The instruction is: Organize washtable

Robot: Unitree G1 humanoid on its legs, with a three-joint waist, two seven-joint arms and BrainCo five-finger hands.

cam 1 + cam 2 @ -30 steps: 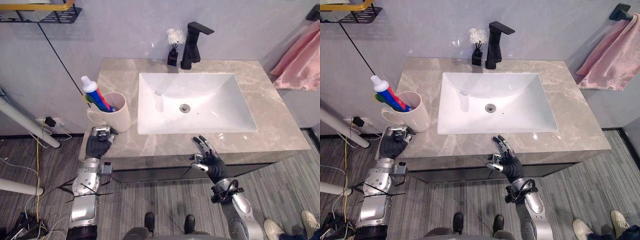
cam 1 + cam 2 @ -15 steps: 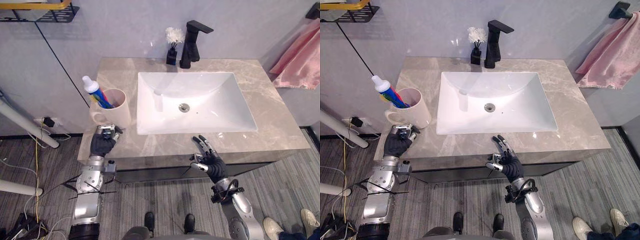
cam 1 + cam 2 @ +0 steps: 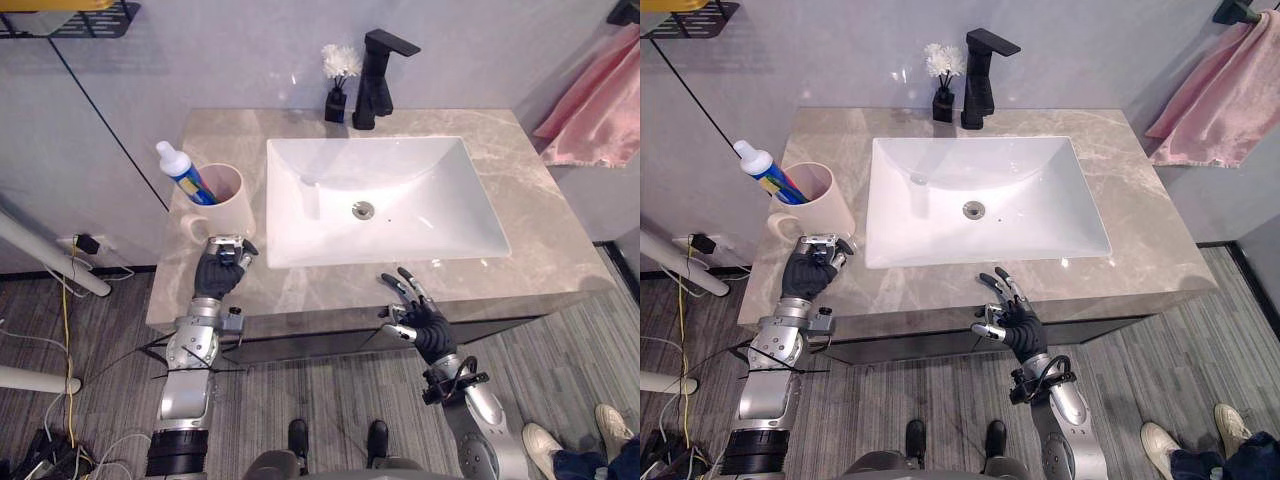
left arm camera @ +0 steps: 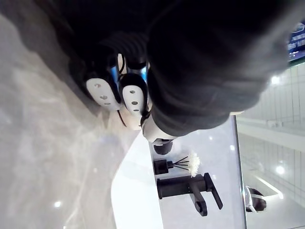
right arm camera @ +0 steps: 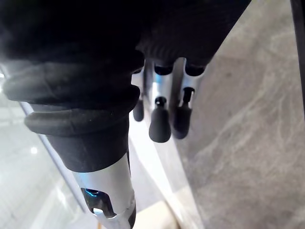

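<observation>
Left eye view looks down on a marble desk (image 3: 560, 240) with a white rectangular sink (image 3: 440, 200) set in its middle; in the basin I see the round drain and no loose things. A pink towel (image 3: 595, 110) hangs on the wall off the desk's right end. A black faucet (image 3: 378, 75) stands behind the sink. Just beside it is a small black vase (image 3: 338, 98) holding white flowers.

The one loose container is a cream mug (image 3: 228, 205), upright at the desk's left end, near the sink's left rim. Its handle points toward the front left corner. A toothpaste tube (image 3: 180, 170) stands in it, leaning out over the far left rim with its white cap up. Whether anything else is in the mug I cannot tell.

The left hand (image 3: 222, 270) hovers over the desk just in front of the mug, close to its handle. Its fingers are clenched, and as far as I can tell they hold nothing. The right hand (image 3: 420, 318) hovers at the desk's front edge below the sink, fingers straight and spread, holding nothing.

The mug looks to be the step in hand. The left hand keeps its fingers curled and pushes the mug back along the desk. The mug must stay upright, since the leaning tube could tip out.
</observation>
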